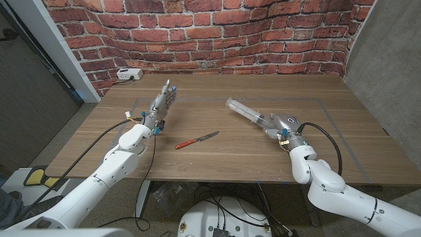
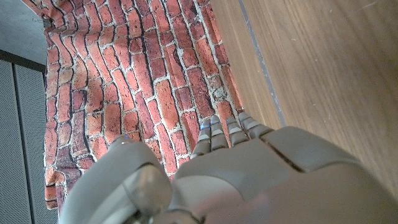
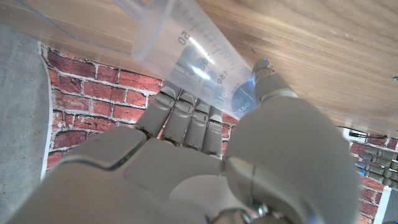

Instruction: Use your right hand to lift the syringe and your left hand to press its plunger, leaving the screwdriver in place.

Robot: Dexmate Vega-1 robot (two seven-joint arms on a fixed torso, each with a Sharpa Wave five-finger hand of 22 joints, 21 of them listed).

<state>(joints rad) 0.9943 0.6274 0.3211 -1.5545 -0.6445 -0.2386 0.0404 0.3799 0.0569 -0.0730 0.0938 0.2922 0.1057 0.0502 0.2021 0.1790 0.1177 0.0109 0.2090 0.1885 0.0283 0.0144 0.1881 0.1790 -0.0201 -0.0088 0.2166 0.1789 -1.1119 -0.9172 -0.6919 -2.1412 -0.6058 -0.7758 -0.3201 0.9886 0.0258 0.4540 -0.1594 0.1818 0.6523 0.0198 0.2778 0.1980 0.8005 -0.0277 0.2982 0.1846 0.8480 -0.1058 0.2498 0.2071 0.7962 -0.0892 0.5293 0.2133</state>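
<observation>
The right hand (image 1: 281, 126) is closed around the large clear plastic syringe with printed black graduations (image 1: 247, 112), on the right half of the wooden tabletop (image 1: 217, 164). In the right wrist view the fingers (image 3: 186, 118) curl around one side of the barrel and the thumb presses on the other, so the grasp looks complete. From the head view I cannot tell if the syringe is already off the wood or only tilted on it.

The left hand (image 1: 162, 105) holds nothing; its fingers are straight, close side by side, and point toward the red brick wall (image 1: 197, 33). It is well apart from the syringe.

The small screwdriver with a red handle and metal shaft (image 1: 196, 139) lies between the two arms, near the front edge.

To do this step well, I think the right hand should lift the barrel clearly up and keep it steady, with the plunger end turned toward the left side. The left hand should travel above the screwdriver, not sweep across the wood, then push along the axis of the barrel, so the syringe does not slip out of the grip.
</observation>
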